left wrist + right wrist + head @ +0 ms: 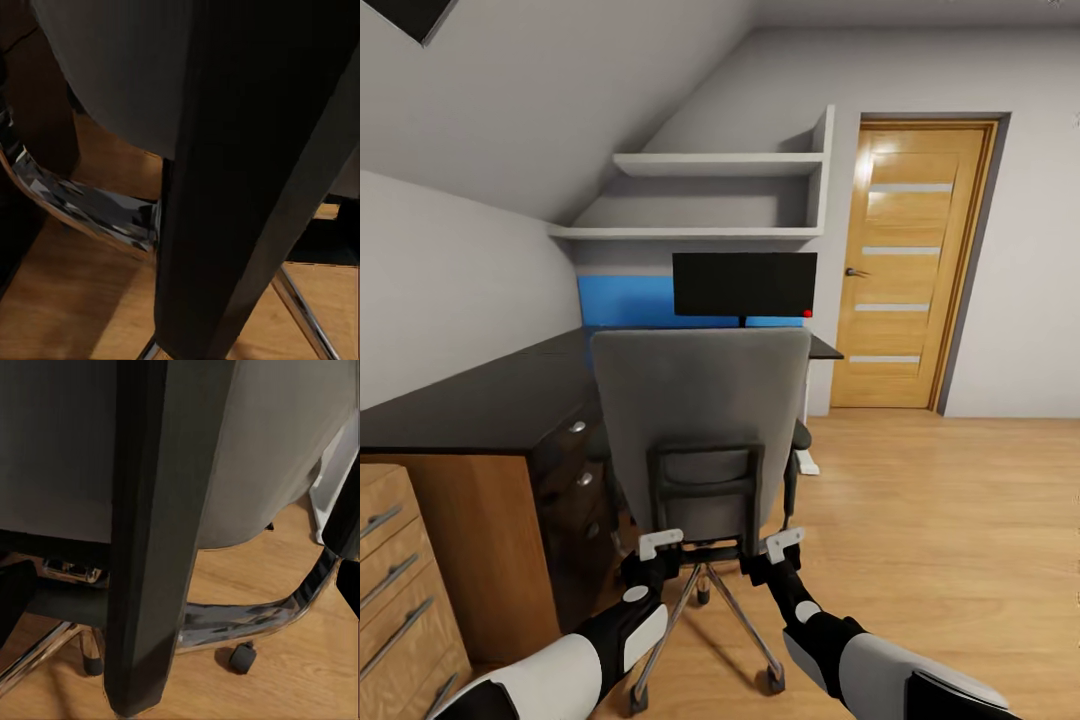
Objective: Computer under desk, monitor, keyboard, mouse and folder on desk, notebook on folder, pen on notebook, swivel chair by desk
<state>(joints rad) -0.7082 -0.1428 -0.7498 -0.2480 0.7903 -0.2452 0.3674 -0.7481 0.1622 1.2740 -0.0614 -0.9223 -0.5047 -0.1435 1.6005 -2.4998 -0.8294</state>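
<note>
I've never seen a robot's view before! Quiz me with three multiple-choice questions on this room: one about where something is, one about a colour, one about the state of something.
1. Where is the swivel chair?
A. Directly in front of the robot, its back toward the camera
B. Lying on its side by the door
C. Up on the desk

2. What colour is the dot at the lower corner of the monitor?
A. Green
B. Red
C. Yellow

3. What state is the door in?
A. Wide open
B. Removed from its frame
C. Closed

Answers:
1. A: the head view shows the grey backrest facing the camera, with the left gripper and right gripper at its lower edge.
2. B: a red dot shows on the black screen.
3. C: the wooden door sits flush in its frame.
</note>
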